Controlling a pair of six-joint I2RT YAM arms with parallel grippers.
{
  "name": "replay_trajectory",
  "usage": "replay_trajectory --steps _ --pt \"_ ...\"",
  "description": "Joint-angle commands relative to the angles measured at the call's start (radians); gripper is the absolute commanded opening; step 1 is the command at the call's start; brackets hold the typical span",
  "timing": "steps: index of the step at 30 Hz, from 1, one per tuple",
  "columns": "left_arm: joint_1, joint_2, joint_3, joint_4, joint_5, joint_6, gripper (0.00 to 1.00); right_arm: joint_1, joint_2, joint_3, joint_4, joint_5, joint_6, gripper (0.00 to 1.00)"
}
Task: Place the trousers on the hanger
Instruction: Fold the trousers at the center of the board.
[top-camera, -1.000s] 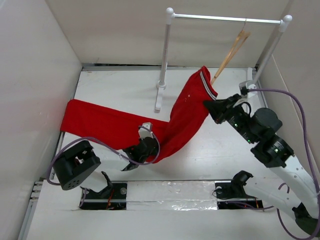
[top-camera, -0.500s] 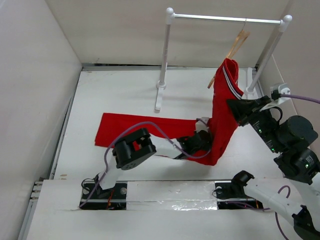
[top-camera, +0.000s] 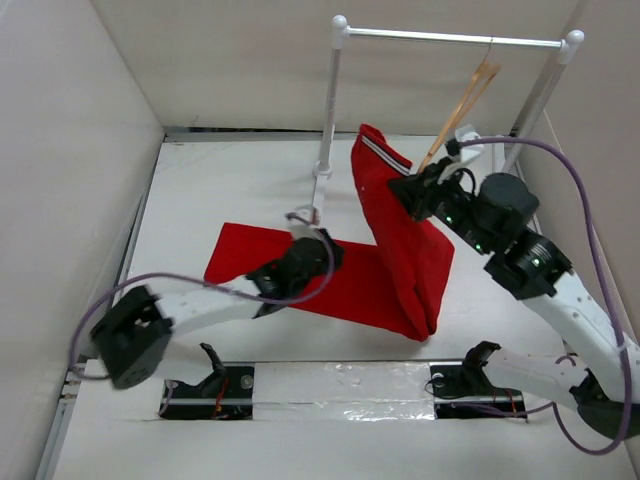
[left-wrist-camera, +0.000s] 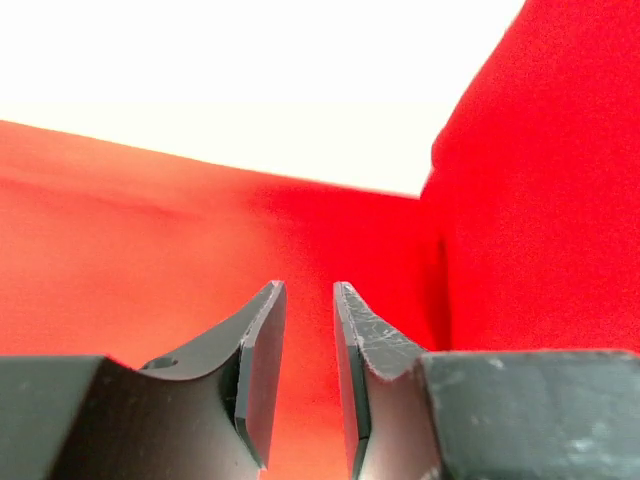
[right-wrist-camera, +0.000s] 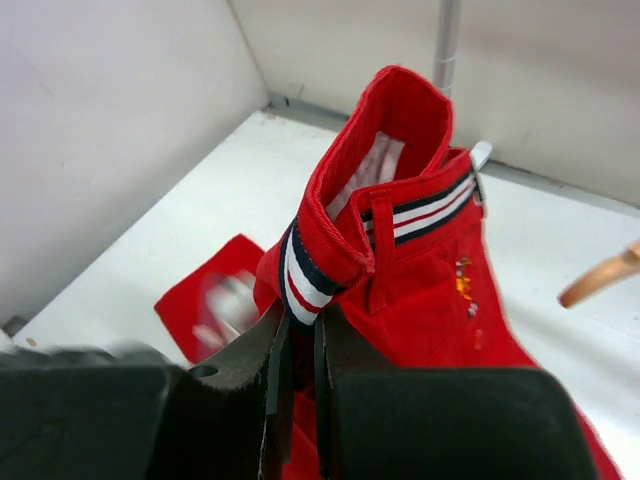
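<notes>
The red trousers (top-camera: 400, 240) are lifted at the striped waistband and stand folded. Their legs trail left across the table. My right gripper (top-camera: 405, 190) is shut on the waistband (right-wrist-camera: 320, 260), left of and below the hanger. The small emblem (right-wrist-camera: 466, 278) faces the right wrist camera. The wooden hanger (top-camera: 462, 100) hangs tilted from the white rail, with one end showing in the right wrist view (right-wrist-camera: 600, 280). My left gripper (top-camera: 328, 250) is low over the flat leg fabric (left-wrist-camera: 150, 230). Its jaws (left-wrist-camera: 308, 290) stand a narrow gap apart with nothing between them.
The white clothes rail (top-camera: 450, 37) spans the back on two posts. The left post (top-camera: 328, 110) and its foot stand just behind the left gripper. White walls enclose the table on the left, back and right. A purple cable (top-camera: 560, 160) loops over the right arm.
My right gripper has carried the waistband left and back, towards the hanger's lower end. My left arm has swung left, its gripper now further back on the leg. The trousers have shifted.
</notes>
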Motion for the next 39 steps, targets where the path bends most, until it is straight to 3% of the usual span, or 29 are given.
replay_trajectory --steps 1,4,7,11,14,16,17,20,21,22,24,26,28,29,30,31,35,39 --pt "0.1 -0.263 -0.133 -0.026 -0.073 -0.012 0.23 0.051 0.064 0.091 0.226 -0.012 -0.007 0.0" --pt "0.223 -0.579 -0.197 -0.114 -0.052 -0.001 0.23 0.082 0.164 0.128 0.279 0.0 0.002 0.0" --pt "0.327 -0.754 -0.165 -0.238 -0.029 0.046 0.24 0.132 0.291 0.2 0.318 0.013 0.008 0.0" --pt "0.43 -0.883 -0.047 -0.402 -0.015 0.104 0.26 0.226 0.489 0.313 0.371 0.062 -0.001 0.0" --pt "0.43 -0.961 0.014 -0.462 -0.048 0.114 0.26 0.273 0.667 0.382 0.444 0.099 0.008 0.0" --pt "0.43 -1.018 0.037 -0.502 -0.105 0.115 0.27 0.313 0.769 0.428 0.47 0.068 0.028 0.06" --pt "0.43 -1.035 0.057 -0.516 -0.126 0.117 0.27 0.327 0.823 0.456 0.468 0.044 0.054 0.11" --pt "0.43 -1.086 0.07 -0.54 -0.188 0.124 0.31 0.362 1.023 0.571 0.427 -0.03 0.071 0.57" --pt "0.43 -1.09 0.067 -0.542 -0.193 0.124 0.33 0.375 1.081 0.617 0.399 -0.044 0.072 0.79" --pt "0.43 -1.092 0.064 -0.545 -0.187 0.121 0.36 0.375 1.087 0.616 0.372 -0.058 0.072 0.85" --pt "0.43 -1.087 0.036 -0.548 -0.171 0.098 0.38 0.375 1.052 0.547 0.407 -0.058 0.066 0.86" --pt "0.43 -1.077 -0.011 -0.521 -0.162 0.081 0.39 0.375 0.924 0.357 0.494 -0.036 0.059 0.84" --pt "0.43 -1.063 -0.045 -0.484 -0.131 0.063 0.39 0.375 0.779 0.224 0.543 -0.006 0.049 0.69" --pt "0.43 -1.052 -0.077 -0.435 -0.121 0.058 0.39 0.375 0.729 0.092 0.551 0.011 0.049 0.46" --pt "0.43 -1.039 -0.093 -0.41 -0.087 0.054 0.4 0.384 0.683 0.026 0.557 0.026 0.049 0.08" --pt "0.43 -1.017 -0.108 -0.389 -0.069 0.048 0.41 0.384 0.64 -0.04 0.574 0.055 0.06 0.0" --pt "0.43 -0.814 -0.173 -0.24 0.028 0.031 0.42 0.396 0.438 -0.343 0.596 0.077 0.123 0.0" --pt "0.439 -0.631 -0.19 -0.174 0.091 0.031 0.42 0.454 0.347 -0.597 0.557 0.112 0.177 0.0"
